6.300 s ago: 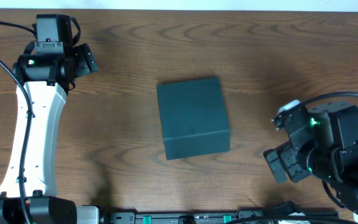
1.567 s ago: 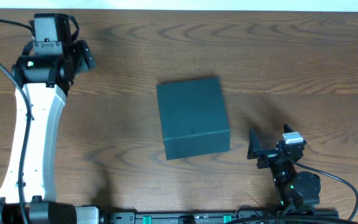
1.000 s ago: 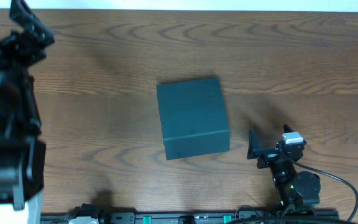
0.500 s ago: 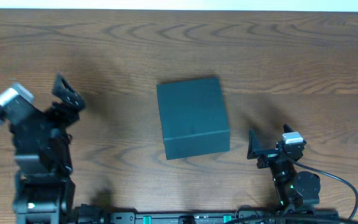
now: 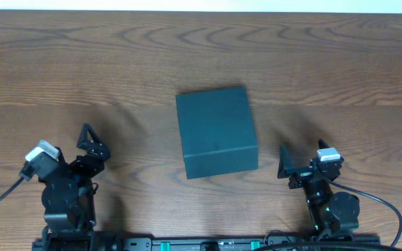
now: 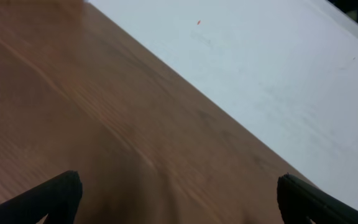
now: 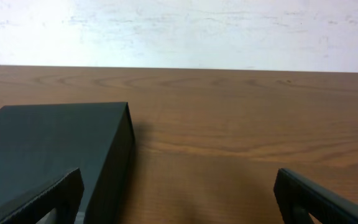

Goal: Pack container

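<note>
The container (image 5: 216, 131) is a dark teal-green box with its lid shut, lying at the middle of the wooden table. It also shows at the left of the right wrist view (image 7: 48, 149). My left gripper (image 5: 93, 148) is open and empty at the front left, well apart from the container; the left wrist view (image 6: 179, 199) shows only bare table between its fingers. My right gripper (image 5: 302, 166) is open and empty at the front right, just right of the container's front corner, with nothing between its fingers in the right wrist view (image 7: 179, 196).
A black rail with green clips (image 5: 208, 244) runs along the table's front edge. A white wall (image 7: 179, 31) stands beyond the table's far edge (image 5: 201, 11).
My left arm has swung from the far left back corner down to the front left edge and folded low. The right arm and the container have not moved in the last second.
</note>
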